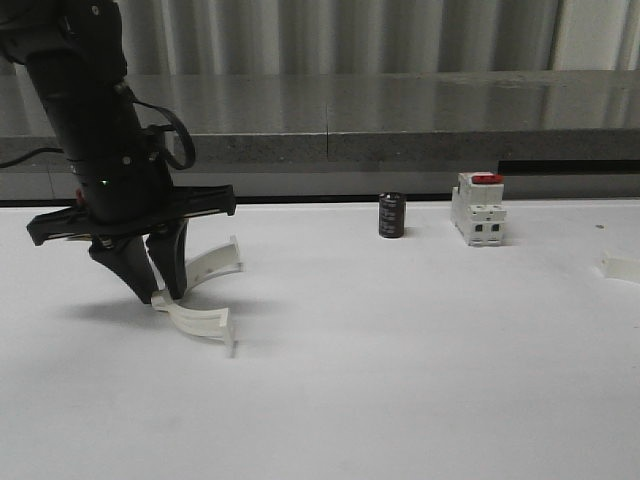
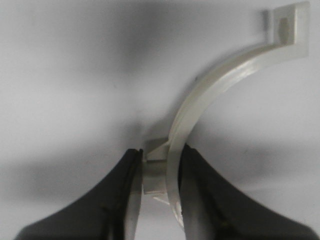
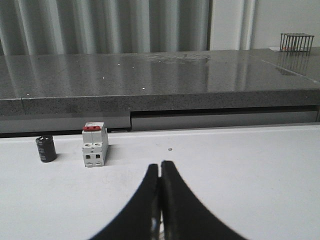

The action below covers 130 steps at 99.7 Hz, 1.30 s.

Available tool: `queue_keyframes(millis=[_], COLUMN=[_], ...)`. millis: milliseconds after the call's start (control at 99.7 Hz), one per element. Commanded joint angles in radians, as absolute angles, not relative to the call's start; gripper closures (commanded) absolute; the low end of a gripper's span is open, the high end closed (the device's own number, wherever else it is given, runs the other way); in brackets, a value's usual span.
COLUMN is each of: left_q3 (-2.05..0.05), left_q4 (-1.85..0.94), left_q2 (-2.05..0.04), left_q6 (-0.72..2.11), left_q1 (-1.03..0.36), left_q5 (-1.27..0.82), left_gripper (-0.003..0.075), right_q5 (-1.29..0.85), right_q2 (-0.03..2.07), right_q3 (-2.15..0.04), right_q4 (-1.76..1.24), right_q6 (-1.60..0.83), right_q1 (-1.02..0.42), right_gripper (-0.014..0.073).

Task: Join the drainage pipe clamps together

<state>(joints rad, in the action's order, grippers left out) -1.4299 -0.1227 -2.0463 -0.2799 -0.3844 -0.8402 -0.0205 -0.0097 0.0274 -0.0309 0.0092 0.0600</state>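
A white drainage pipe clamp lies at the left of the white table. The half-ring (image 1: 200, 322) has its middle between the fingers of my left gripper (image 1: 162, 296), which is slightly open. In the left wrist view that clamp (image 2: 210, 95) curves away from the left gripper (image 2: 159, 175) to its flanged far end, and its tab sits between the jaws. The half-ring's other arm lies just behind, partly hidden by the gripper. My right gripper (image 3: 160, 167) is shut with nothing in it, over bare table.
A small black cylinder (image 1: 391, 215) and a white switch block with a red top (image 1: 478, 208) stand at the back of the table. A small white piece (image 1: 621, 268) lies at the right edge. A grey stone ledge (image 1: 400, 110) runs behind the table.
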Motion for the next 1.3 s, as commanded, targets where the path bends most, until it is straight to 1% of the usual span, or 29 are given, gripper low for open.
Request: queue_keyframes(millis=[0, 30, 60, 100, 261, 401, 472, 662, 723, 1054, 1295], left_q3=[-1.454, -1.454, -1.454, -1.459, -1.489, -1.503, -1.503, -1.501, -1.499, -1.436, -1.312], left_q4=[-0.135, -0.135, -0.135, -0.135, -0.120, -0.100, -0.076, 0.059, 0.092, 0.139, 0.200], left_q2=[-2.000, -2.000, -2.000, -2.000, -1.987, -1.933, -1.896, -1.791, -1.762, -1.577, -1.405], left_q6=[-0.291, -0.291, -0.291, -0.291, -0.291, -0.289, -0.289, -0.289, -0.289, -0.281, -0.280], left_q1=[-0.392, -0.392, -0.392, -0.392, -0.392, -0.392, -0.390, -0.390, -0.385, -0.286, -0.176], left_q5=[-0.817, -0.815, -0.815, -0.821, -0.873, -0.881, -0.892, -0.956, -0.972, -0.976, -0.959], left_gripper=[0.0394, 0.0329, 0.0290, 0.0260, 0.0279, 0.0341, 0.0406, 0.0674, 0.0739, 0.0741, 0.0741], right_q5=[0.056, 0.056, 0.056, 0.056, 0.056, 0.056, 0.056, 0.056, 0.056, 0.056, 0.056], right_q2=[-0.030, -0.030, -0.030, -0.030, -0.030, -0.030, -0.030, -0.030, -0.030, -0.030, -0.030], right_q3=[0.011, 0.011, 0.011, 0.011, 0.011, 0.011, 0.011, 0.011, 0.011, 0.011, 0.011], right_q4=[-0.030, -0.030, -0.030, -0.030, -0.030, -0.030, -0.030, -0.030, -0.030, -0.030, -0.030], right_q6=[0.000, 0.000, 0.000, 0.000, 0.000, 0.000, 0.000, 0.000, 0.000, 0.000, 0.000], right_q1=[0.060, 0.060, 0.060, 0.060, 0.060, 0.060, 0.060, 0.060, 0.060, 0.060, 0.060], right_gripper=[0.0660, 0.0660, 0.0660, 0.0660, 0.0660, 0.0660, 0.0660, 0.0660, 0.0660, 0.0660, 0.0660])
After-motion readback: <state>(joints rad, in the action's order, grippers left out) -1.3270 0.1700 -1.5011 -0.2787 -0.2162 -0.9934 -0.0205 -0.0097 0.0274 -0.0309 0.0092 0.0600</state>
